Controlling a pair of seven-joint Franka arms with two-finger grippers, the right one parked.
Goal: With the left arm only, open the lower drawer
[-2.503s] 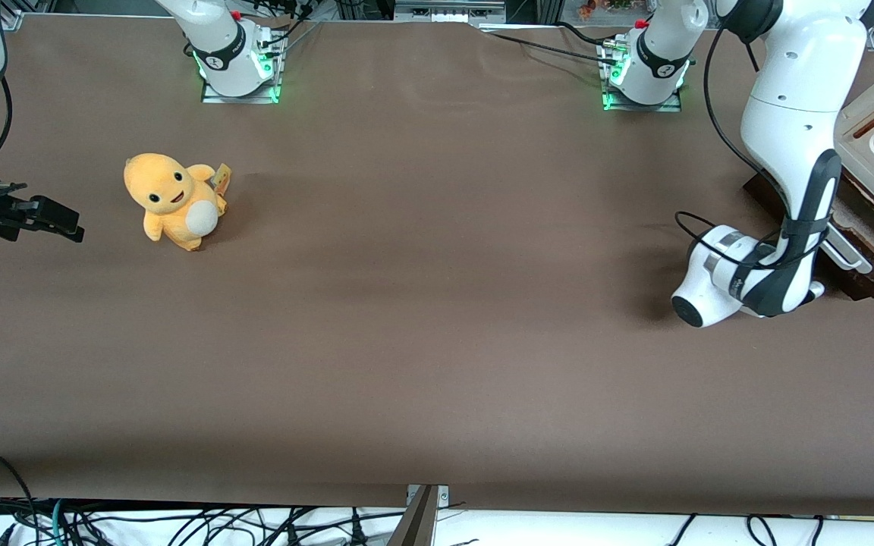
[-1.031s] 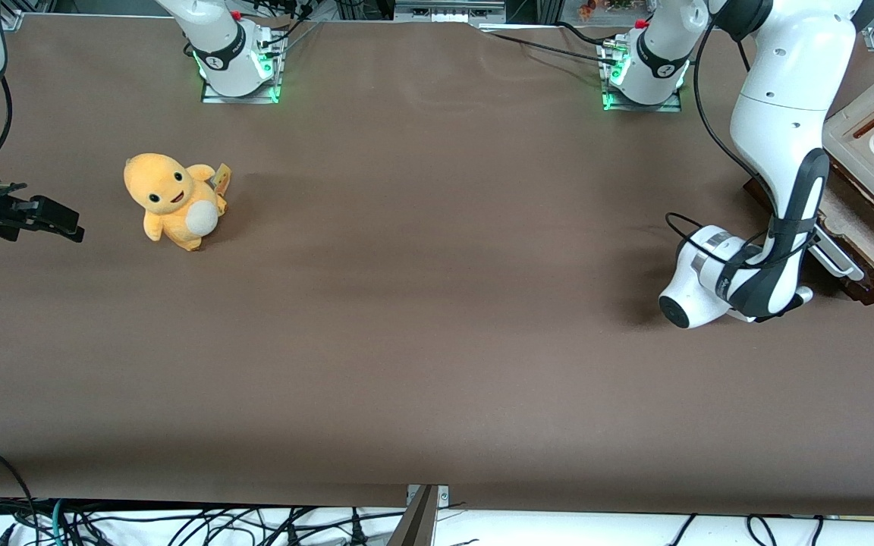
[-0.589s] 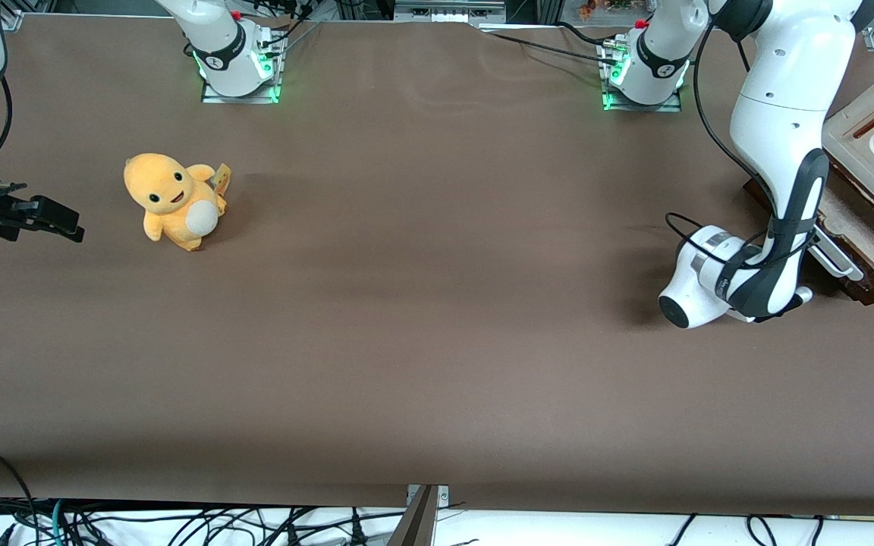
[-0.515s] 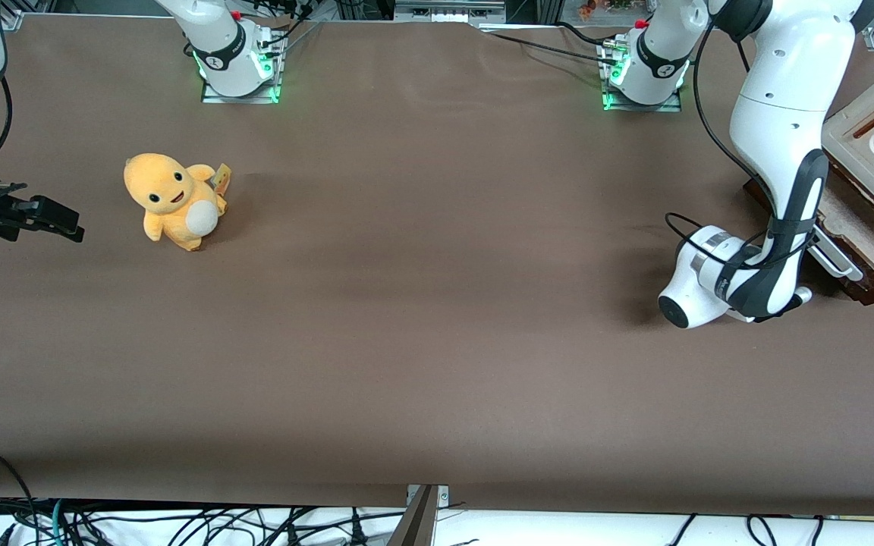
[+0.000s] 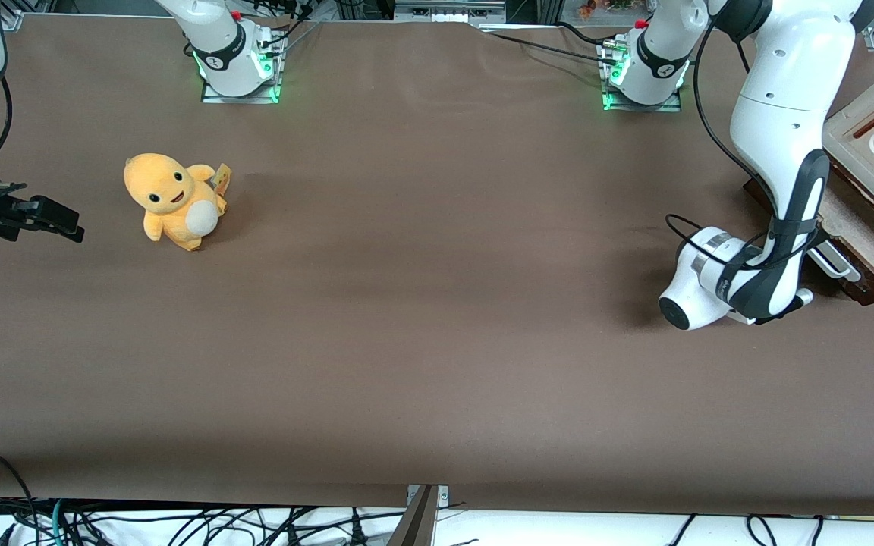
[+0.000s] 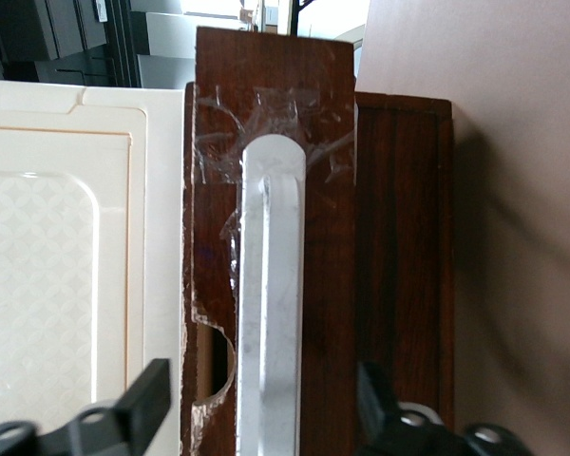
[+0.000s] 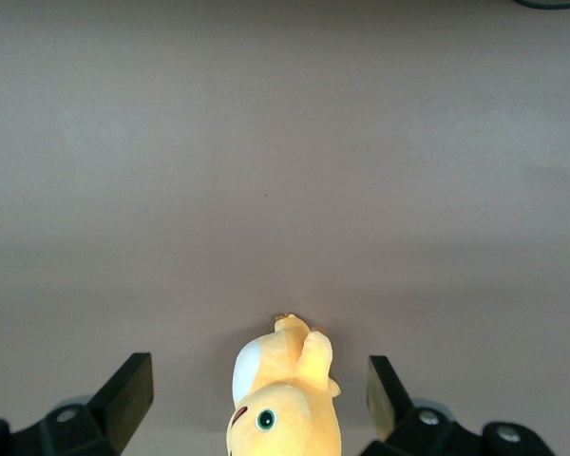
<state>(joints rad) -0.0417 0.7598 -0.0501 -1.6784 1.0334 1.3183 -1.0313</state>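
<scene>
Lower drawer at right edge of front view, pulled partly out; gripper spread wide around bar handle, gripping nothing.

We see the lower drawer, a glossy dark brown front with a long white-silver bar handle, pulled partly out of its cabinet at the working arm's end of the table, its pale wood inside showing. Our left arm, white with dark-grey joint covers, bends down in front of it. Its black gripper straddles the handle, fingers spread on either side of the bar, not touching it.
</scene>
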